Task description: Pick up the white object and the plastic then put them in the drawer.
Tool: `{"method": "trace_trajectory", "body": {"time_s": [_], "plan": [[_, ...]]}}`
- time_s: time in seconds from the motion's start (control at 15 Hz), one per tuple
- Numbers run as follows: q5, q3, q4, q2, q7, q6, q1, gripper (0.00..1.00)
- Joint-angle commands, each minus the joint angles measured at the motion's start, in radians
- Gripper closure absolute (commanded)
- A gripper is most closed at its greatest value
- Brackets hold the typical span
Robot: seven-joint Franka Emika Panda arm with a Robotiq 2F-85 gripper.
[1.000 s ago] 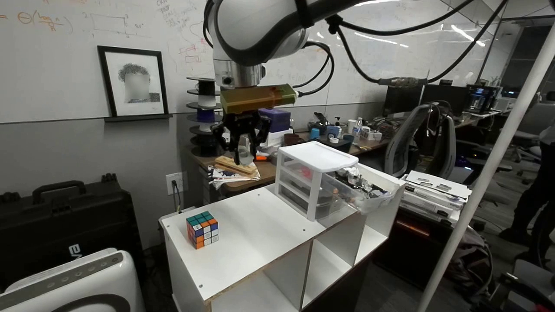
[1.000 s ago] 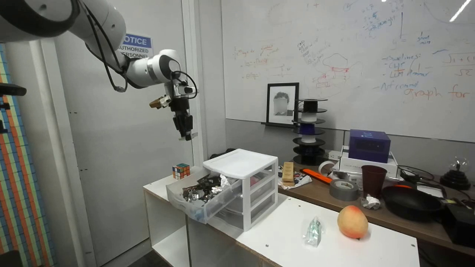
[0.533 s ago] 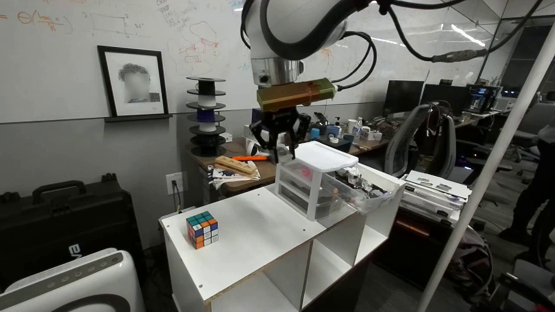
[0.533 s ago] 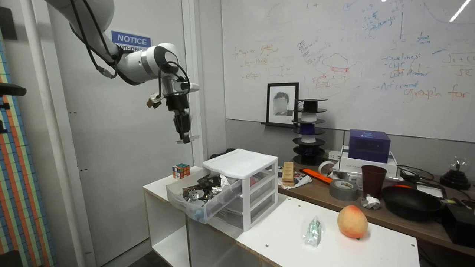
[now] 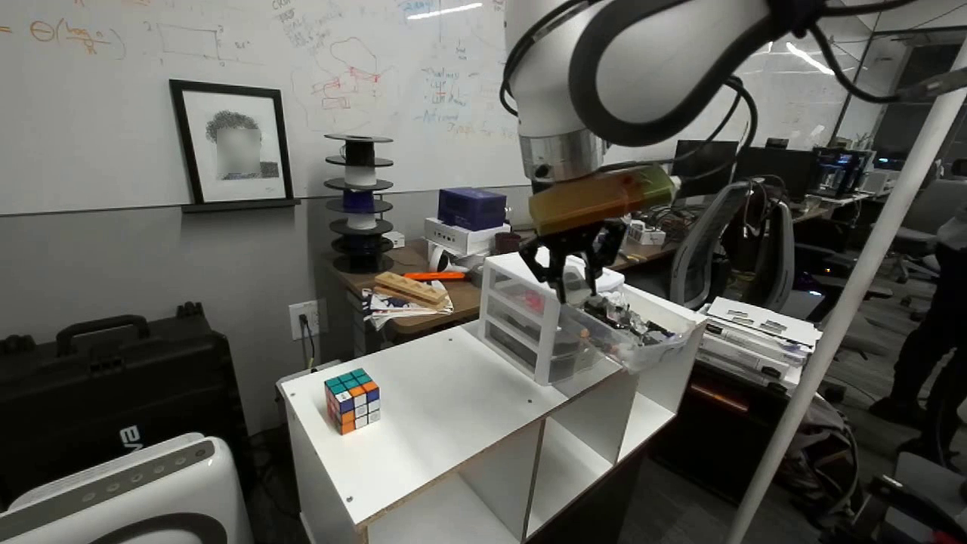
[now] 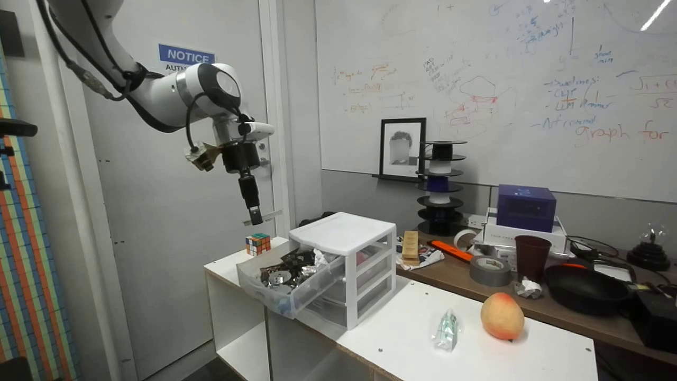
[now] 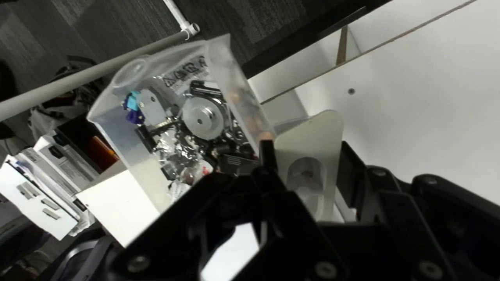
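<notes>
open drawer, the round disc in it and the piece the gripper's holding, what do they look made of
Open drawer: looks like thin translucent plastic; hazy shapes show through its walls.
Disc: possibly metal, smooth silvery-grey with a soft sheen; coated plastic can't be ruled out.
Piece in the gripper: probably whitish plastic, since it looks partly see-through; blur leaves its finish open.

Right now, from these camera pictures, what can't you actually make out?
Pale translucent piece: lower end hidden by the gripper in the wrist view.
Open drawer: back end covered by the gripper in the wrist view.
Plastic packet: any print too small to read in an exterior view.
Notice sign: lower lines blocked by the arm in an exterior view.
Arm's base: cut off by the edges in both exterior views.
</notes>
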Motion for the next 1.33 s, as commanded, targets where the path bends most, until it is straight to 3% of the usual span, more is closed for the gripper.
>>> {"method": "trace_trajectory", "body": {"time_s": [0.0, 0.33, 0.6, 0.93, 1.0, 1.27], "plan": [[-0.098, 0.015, -0.249, -0.163, 0.137, 0.12, -0.043, 0.84], [-0.173, 0.006, -0.539, -0.315, 0.286, 0.323, -0.155, 0.84], [-0.229, -0.03, -0.745, -0.425, 0.393, 0.514, -0.303, 0.84], [-0.369, -0.033, -0.802, -0.492, 0.529, 0.672, -0.49, 0.85], [-0.387, -0.053, -0.795, -0.493, 0.542, 0.686, -0.482, 0.85], [-0.331, -0.028, -0.778, -0.521, 0.481, 0.645, -0.456, 0.84]]}}
